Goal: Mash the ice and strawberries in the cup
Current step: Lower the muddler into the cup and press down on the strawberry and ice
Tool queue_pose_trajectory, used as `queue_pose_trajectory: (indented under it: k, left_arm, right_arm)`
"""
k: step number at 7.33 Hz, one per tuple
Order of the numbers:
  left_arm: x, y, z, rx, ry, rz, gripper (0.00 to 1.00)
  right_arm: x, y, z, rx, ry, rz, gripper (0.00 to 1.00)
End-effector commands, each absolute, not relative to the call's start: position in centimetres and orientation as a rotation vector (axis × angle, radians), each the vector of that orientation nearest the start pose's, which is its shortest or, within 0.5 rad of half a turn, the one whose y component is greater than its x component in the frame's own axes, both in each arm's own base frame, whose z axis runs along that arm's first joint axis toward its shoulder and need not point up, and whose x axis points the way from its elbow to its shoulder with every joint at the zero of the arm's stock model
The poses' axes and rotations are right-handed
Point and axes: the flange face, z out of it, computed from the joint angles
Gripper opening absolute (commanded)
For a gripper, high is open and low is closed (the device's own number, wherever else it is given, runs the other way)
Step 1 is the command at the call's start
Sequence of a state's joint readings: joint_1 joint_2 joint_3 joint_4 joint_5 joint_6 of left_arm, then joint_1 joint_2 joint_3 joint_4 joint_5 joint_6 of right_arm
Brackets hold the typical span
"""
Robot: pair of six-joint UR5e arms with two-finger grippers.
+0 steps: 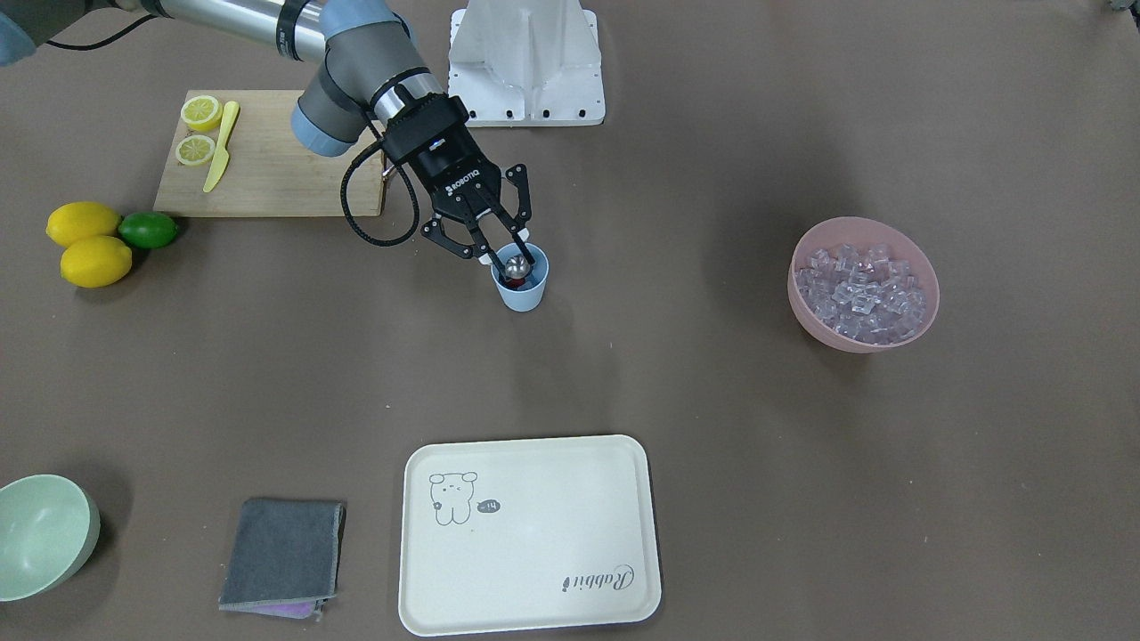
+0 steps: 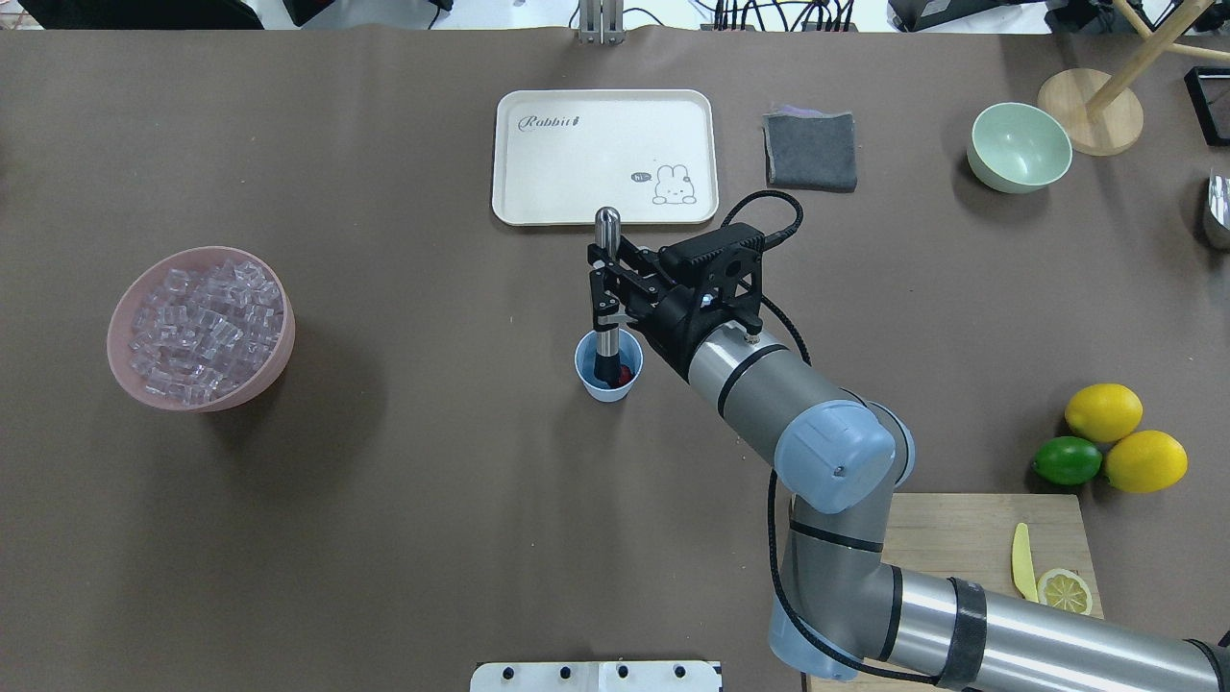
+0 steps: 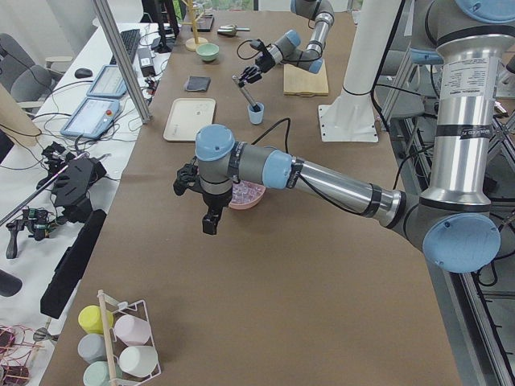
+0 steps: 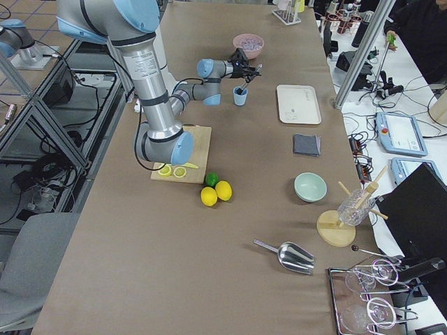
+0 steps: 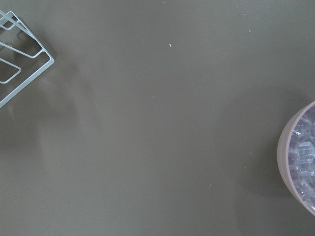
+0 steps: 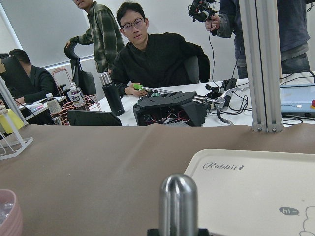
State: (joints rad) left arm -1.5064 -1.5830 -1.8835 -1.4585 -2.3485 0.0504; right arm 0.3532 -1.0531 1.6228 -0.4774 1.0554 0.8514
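The light blue cup (image 1: pixel 521 296) stands mid-table and also shows in the overhead view (image 2: pixel 588 373). My right gripper (image 1: pixel 500 252) is shut on a steel muddler (image 2: pixel 606 240) that stands upright with its lower end inside the cup. The strawberry (image 2: pixel 627 373) shows as red beside the muddler's end. Its rounded top shows low in the right wrist view (image 6: pixel 178 201). The ice (image 1: pixel 859 292) fills the pink bowl (image 2: pixel 130 370); I cannot tell if any is in the cup. My left gripper (image 3: pixel 208 227) hangs beside the pink bowl, seen only from the side; it is open.
A cream tray (image 1: pixel 534 614), a grey cloth (image 1: pixel 280 552) and a pale green bowl (image 1: pixel 40 534) lie on the operators' side. Lemons (image 1: pixel 85 223), a lime (image 1: pixel 148 230) and a cutting board (image 1: pixel 267 178) with lemon halves and a yellow knife lie behind the right arm.
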Motion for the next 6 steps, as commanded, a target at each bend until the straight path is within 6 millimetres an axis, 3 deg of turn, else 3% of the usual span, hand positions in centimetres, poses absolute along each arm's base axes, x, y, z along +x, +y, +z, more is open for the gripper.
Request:
queue_pose_trajectory:
  k: [1,2,3,4,6]
  left_arm:
    - [-3.2,-49.2,51.0,0.197,0.777,0.192,0.98]
    - [-3.2,-49.3,51.1,0.196,0.777,0.191,0.98]
    - [-3.2,-49.3,51.1,0.196,0.777,0.191,0.98]
    - [-3.2,-49.3,51.0,0.197,0.777,0.192,0.98]
    - [-3.2,-49.2,51.0,0.197,0.777,0.19,0.98]
  right_arm:
    - [-51.8,-38.4,21.5,1.151,-1.182,0.147,0.0]
    - [-51.5,-38.5,20.8,1.157,-1.194,0.151,0.0]
    - [-49.2,-38.9,18.6,1.185,-1.22,0.177,0.0]
    - [-47.6,-39.7,17.6,1.196,-1.231,0.166,0.0]
    - [-46.7,-40.7,17.4,1.203,-1.231,0.166,0.0]
